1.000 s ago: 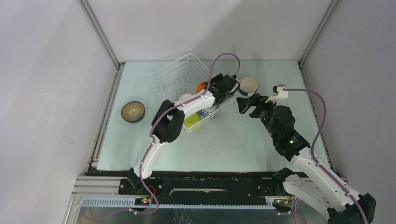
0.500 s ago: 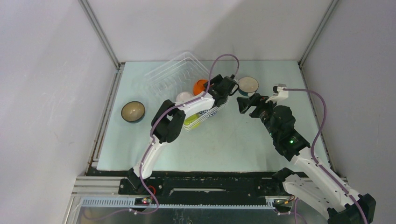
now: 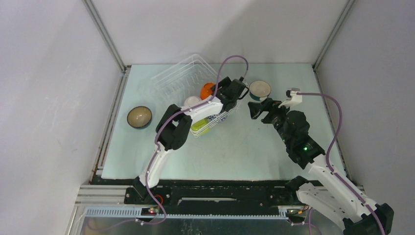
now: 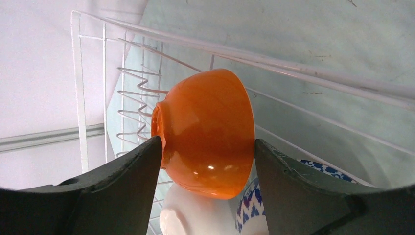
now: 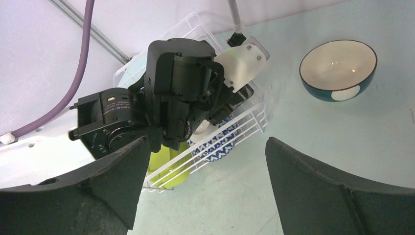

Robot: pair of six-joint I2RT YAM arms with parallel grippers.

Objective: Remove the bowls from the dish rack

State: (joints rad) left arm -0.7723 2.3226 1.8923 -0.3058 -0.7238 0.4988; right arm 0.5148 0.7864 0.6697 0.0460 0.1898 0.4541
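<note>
The white wire dish rack (image 3: 176, 78) sits at the back of the table. My left gripper (image 3: 221, 91) reaches into its right end and is shut on the orange bowl (image 4: 205, 132), one finger on each side of it. Under that bowl lie a white bowl (image 4: 188, 215) and a blue-and-white patterned bowl (image 4: 249, 205). A lime green bowl (image 3: 200, 126) leans in the rack's near corner. Two bowls stand upright on the table: a teal one (image 3: 260, 89) right of the rack and a dark one (image 3: 139, 117) at the left. My right gripper (image 3: 254, 108) hangs open beside the rack, holding nothing.
The left arm's wrist (image 5: 166, 98) fills the space over the rack's right end, close to my right gripper. A purple cable (image 3: 235, 61) loops above the rack. Side walls with metal rails (image 3: 110, 122) border the table on the left and right.
My left gripper has narrowed onto the orange bowl and drawn back slightly to the left. The orange bowl now shows more above the rack, and the rack has shifted a little. The right arm has not moved.
</note>
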